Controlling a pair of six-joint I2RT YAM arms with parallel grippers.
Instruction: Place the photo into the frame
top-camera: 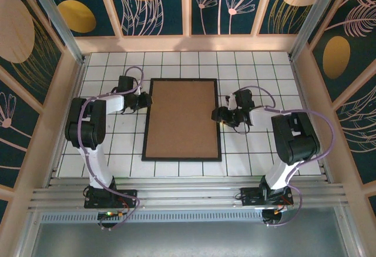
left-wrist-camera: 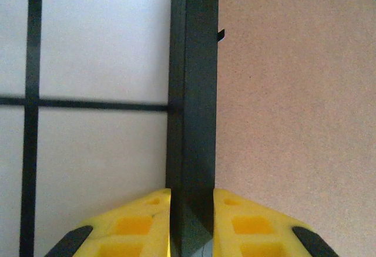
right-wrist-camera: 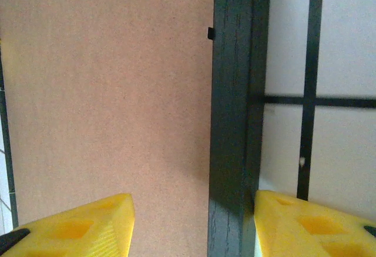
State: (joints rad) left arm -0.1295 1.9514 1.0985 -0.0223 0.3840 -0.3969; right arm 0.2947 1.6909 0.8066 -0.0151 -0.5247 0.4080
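Observation:
The black frame (top-camera: 182, 159) lies flat in the middle of the tiled table, with a plain brown backing board (top-camera: 182, 119) inside it. The photo is hidden. My left gripper (top-camera: 147, 100) is at the frame's left rail (left-wrist-camera: 194, 93), its yellow fingers (left-wrist-camera: 141, 222) pressed against both sides of that rail, shut on it. My right gripper (top-camera: 216, 115) straddles the right rail (right-wrist-camera: 235, 93) and stands open. Its outer finger (right-wrist-camera: 294, 222) touches the rail's outside, and the inner one hovers over the board (right-wrist-camera: 106, 93), well apart from the rail.
White tiles with dark grout (top-camera: 258, 145) surround the frame on all sides. Wooden posts and patterned walls (top-camera: 188, 4) enclose the table. A small black tab (right-wrist-camera: 210, 33) sticks out from the right rail's inner edge over the board.

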